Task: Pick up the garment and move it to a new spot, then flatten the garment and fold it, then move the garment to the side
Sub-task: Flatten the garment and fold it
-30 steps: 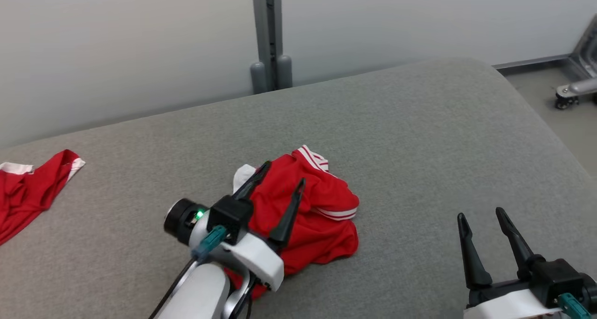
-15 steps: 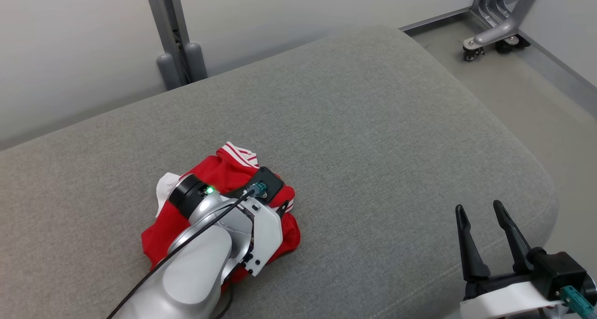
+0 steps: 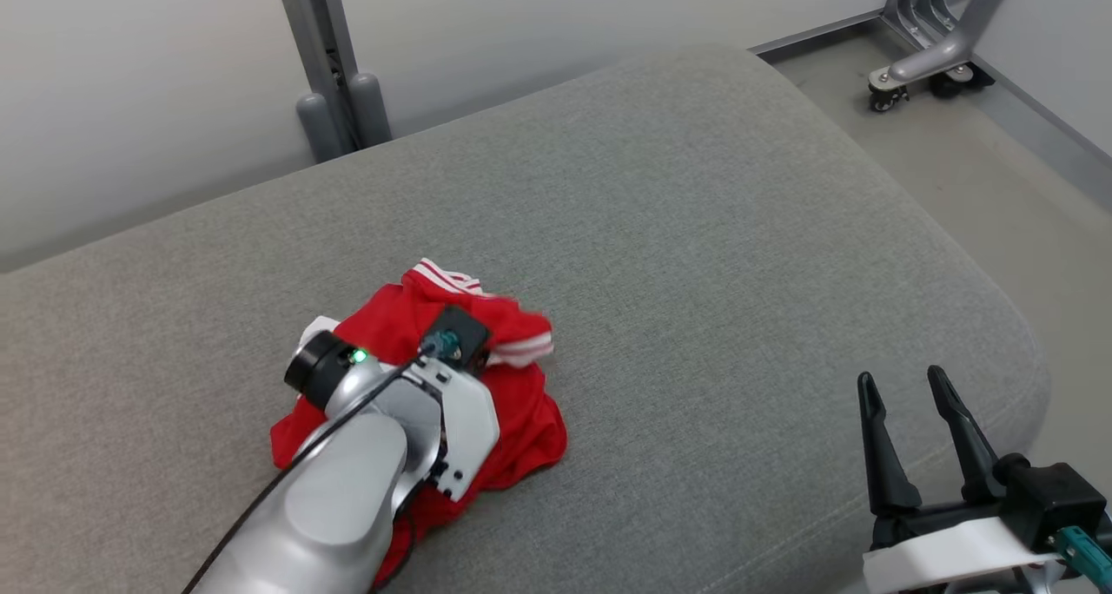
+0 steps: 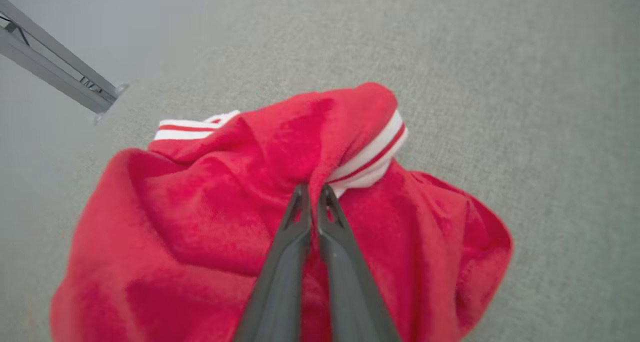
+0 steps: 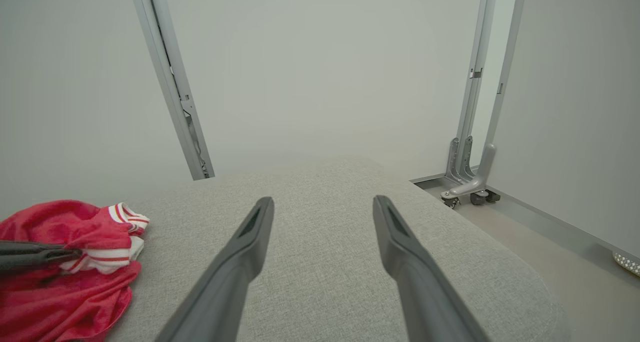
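The left hand is pinched shut on a raised fold of the red garment. A ridge of cloth is caught between the two dark fingertips, just beside a white cuff with red stripes. The grip is taken at the top of the heap, presumably so that the cloth can be lifted in one pull without the fingers being dug into the padding beneath. In the head view the wrist is angled steeply down over the pile, and part of the garment is hidden under the pale forearm.

The garment is bunched in a crumpled mound on the near left part of the grey cushion; only the pinched fold is drawn up. The picking up is judged to be just under way, with the moving, flattening and folding not yet done. A broad bare stretch of cushion is offered to the right, where a new spot could be found.

The right hand is held wide and empty at the near right edge, well apart from the garment, probably in readiness for the spreading. Beyond the cushion, a grey metal post is set against the wall, and a wheeled frame leg is seen on the floor.
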Available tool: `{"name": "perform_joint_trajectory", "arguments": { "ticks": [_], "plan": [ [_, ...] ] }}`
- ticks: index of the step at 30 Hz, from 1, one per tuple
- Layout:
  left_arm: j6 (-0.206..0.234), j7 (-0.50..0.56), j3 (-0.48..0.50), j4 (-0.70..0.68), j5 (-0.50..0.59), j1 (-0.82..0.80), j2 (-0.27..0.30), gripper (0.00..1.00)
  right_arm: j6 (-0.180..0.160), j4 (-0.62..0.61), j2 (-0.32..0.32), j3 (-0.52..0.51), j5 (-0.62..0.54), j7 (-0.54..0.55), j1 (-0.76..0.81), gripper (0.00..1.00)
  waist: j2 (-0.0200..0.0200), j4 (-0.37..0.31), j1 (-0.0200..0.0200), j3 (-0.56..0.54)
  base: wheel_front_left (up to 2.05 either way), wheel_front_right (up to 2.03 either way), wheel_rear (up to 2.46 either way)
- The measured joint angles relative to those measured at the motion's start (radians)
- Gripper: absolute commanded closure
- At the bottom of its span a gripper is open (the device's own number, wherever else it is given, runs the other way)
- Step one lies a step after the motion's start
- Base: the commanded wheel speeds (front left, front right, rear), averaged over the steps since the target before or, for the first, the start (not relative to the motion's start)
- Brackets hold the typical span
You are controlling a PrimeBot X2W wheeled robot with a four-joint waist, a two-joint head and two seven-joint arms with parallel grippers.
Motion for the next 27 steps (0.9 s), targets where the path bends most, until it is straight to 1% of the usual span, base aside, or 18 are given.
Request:
{"name": "perform_joint_trajectory", "arguments": {
  "ticks": [8, 12, 14, 15, 19, 20, 21, 22, 27],
  "plan": [
    [0.051, -0.164, 0.115, -0.126, -0.162, -0.070, -0.016, 1.00, 0.000, 0.003, 0.001, -0.007, 0.000, 0.000, 0.017, 0.00, 0.0000, 0.047, 0.0000, -0.010, 0.00, 0.00, 0.00],
    [0.075, -0.233, 0.156, -0.231, -0.260, -0.098, -0.016, 1.00, 0.000, 0.004, 0.001, -0.008, -0.003, 0.000, 0.017, 0.00, 0.0000, 0.066, 0.0000, -0.024, 0.00, 0.00, 0.00],
    [0.086, -0.249, 0.167, -0.284, -0.297, -0.103, -0.016, 1.00, 0.000, 0.004, 0.001, -0.011, -0.008, 0.000, 0.019, 0.00, 0.0000, 0.074, -0.0001, -0.033, 0.00, 0.00, 0.00],
    [0.093, -0.259, 0.183, -0.343, -0.333, -0.103, -0.018, 1.00, 0.000, 0.002, 0.001, -0.016, -0.010, 0.000, 0.023, 0.00, 0.0000, 0.084, 0.0000, -0.040, 0.00, 0.00, 0.00],
    [0.102, -0.255, 0.218, -0.475, -0.384, -0.086, -0.015, 1.00, 0.000, -0.001, 0.001, -0.027, -0.017, 0.000, 0.043, 0.00, 0.0000, 0.111, 0.0000, -0.050, 0.00, 0.00, 0.00],
    [0.102, -0.255, 0.218, -0.475, -0.384, -0.086, -0.015, 1.00, 0.000, -0.001, 0.001, -0.027, -0.017, 0.000, 0.043, 0.00, 0.0000, 0.111, 0.0000, -0.050, 0.00, 0.00, 0.00],
    [0.108, -0.247, 0.233, -0.510, -0.402, -0.070, -0.013, 1.00, 0.000, -0.002, 0.001, -0.030, -0.017, 0.000, 0.046, 0.00, 0.0000, 0.119, 0.0000, -0.052, 0.00, 0.00, 0.00],
    [0.124, -0.236, 0.256, -0.581, -0.423, -0.032, 0.000, 1.00, 0.000, -0.004, 0.000, -0.039, -0.018, 0.000, 0.053, 0.00, 0.0000, 0.138, 0.0000, -0.056, 0.00, 0.00, 0.00],
    [0.146, -0.179, 0.312, -0.765, -0.492, 0.070, 0.052, 1.00, 0.000, -0.009, 0.001, -0.043, -0.027, 0.000, 0.059, 0.00, 0.0000, 0.192, 0.0000, -0.064, 0.00, 0.00, 0.00]
  ]
}}
